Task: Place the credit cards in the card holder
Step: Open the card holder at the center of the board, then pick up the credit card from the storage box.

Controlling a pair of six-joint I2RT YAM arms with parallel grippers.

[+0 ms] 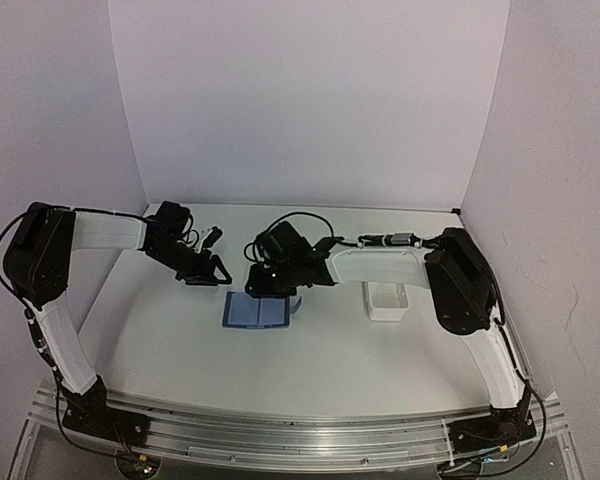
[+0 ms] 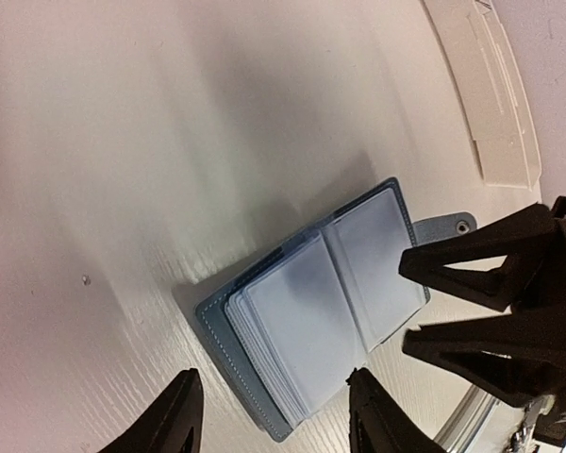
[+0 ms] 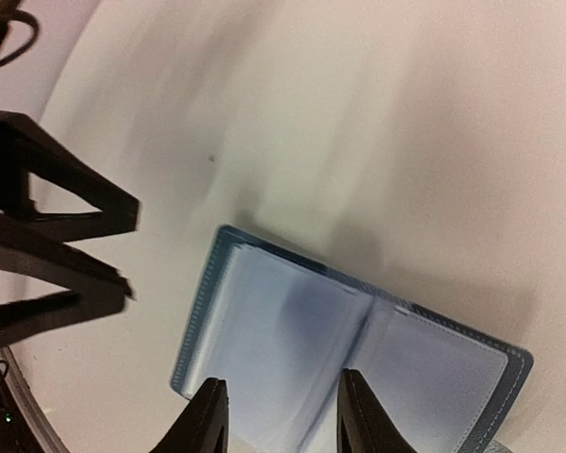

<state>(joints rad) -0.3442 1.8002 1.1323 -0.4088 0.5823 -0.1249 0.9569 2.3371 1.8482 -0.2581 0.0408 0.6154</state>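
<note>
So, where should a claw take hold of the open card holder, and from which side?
Probably the thicker half, nearest the left claw: the card holder lies open and flat, pages up, and only that stack of pages gives an edge with height. Come from above, straddling the outer edge.

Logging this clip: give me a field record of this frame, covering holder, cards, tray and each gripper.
card holder: open flat on the table, pocket pages up
credit cards: none visible in any view
white tray: right of the holder, contents unclear
left gripper: fingers open, empty, left of the holder
right gripper: fingers open, empty, over the holder
</note>
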